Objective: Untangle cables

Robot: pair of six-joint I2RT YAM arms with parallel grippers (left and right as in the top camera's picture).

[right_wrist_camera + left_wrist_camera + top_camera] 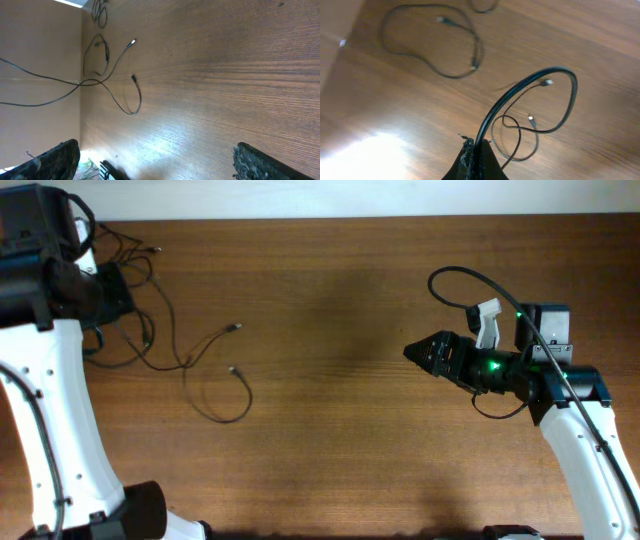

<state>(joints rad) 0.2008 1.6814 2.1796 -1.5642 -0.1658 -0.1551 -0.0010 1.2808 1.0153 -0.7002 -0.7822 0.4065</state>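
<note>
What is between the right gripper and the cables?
Nothing but bare table. The overhead view shows only wood between the right gripper and the cables.

We read no text, label, brand, number or sign in any view. Nothing legible stands on the cables [236, 328], the wooden table [330, 440], the left gripper [469, 146] or the right gripper [412, 352].
</note>
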